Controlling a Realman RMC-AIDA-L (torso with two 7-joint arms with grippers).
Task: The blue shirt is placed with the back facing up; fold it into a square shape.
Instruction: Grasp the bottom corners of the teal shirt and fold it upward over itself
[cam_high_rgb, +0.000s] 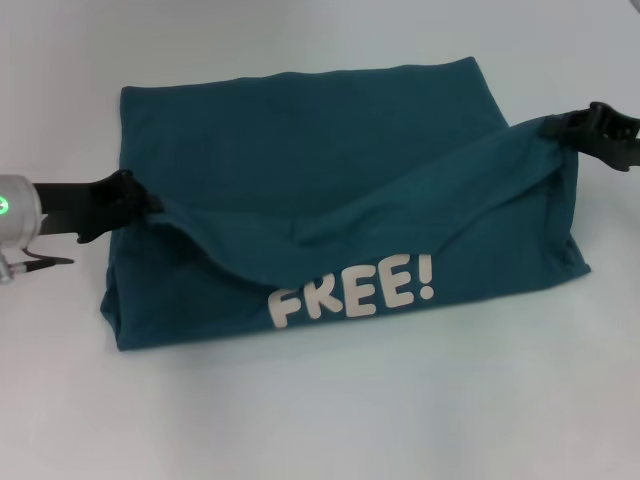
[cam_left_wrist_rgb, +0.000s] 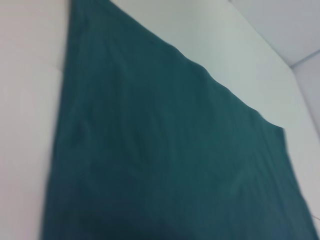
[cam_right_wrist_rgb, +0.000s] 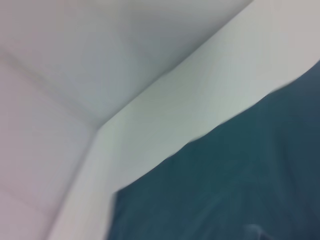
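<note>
Two grippers hold your blue shirt (cam_high_rgb: 340, 170) by opposite sides: the left gripper (cam_high_rgb: 135, 205) at nine o'clock is pinched shut on the fabric edge, and the right gripper (cam_high_rgb: 575, 128) at two o'clock is clamped on a bunched corner. You see the shirt centred on the white table (cam_high_rgb: 320, 420), its lifted near layer sagging between them, with "FREE!" (cam_high_rgb: 350, 290) lettering facing you at six o'clock.
</note>
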